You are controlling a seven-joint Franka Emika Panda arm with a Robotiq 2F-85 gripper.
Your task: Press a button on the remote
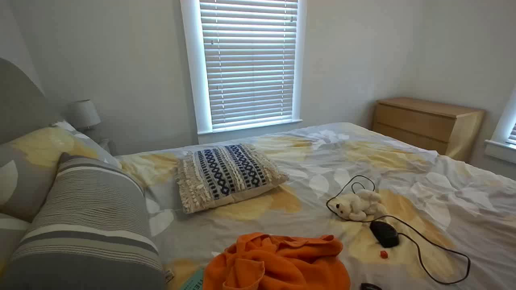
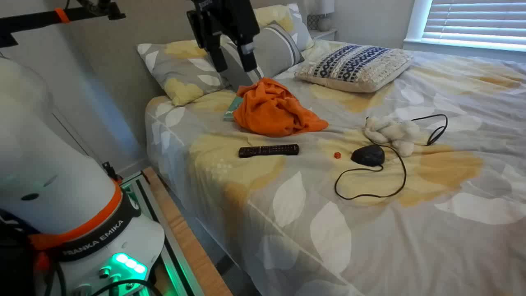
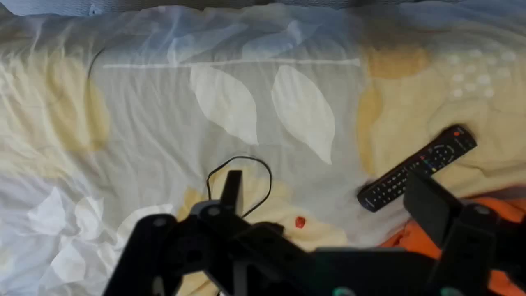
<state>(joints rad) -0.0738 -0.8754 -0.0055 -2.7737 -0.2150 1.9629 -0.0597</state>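
Observation:
The remote is long and black with many small buttons. It lies buttons-up on the bed in an exterior view, in front of the orange cloth. It also shows in the wrist view, slanted at the right, where one finger covers a little of its lower edge. In an exterior view only a small dark end shows at the bottom edge, probably the remote. My gripper is open and empty, well above the bed. In the wrist view its fingers stand wide apart with nothing between them.
An orange cloth is heaped behind the remote, on a teal item. A small red object, a black mouse-like object with a cord and a white plush toy lie beyond. A patterned pillow lies farther back.

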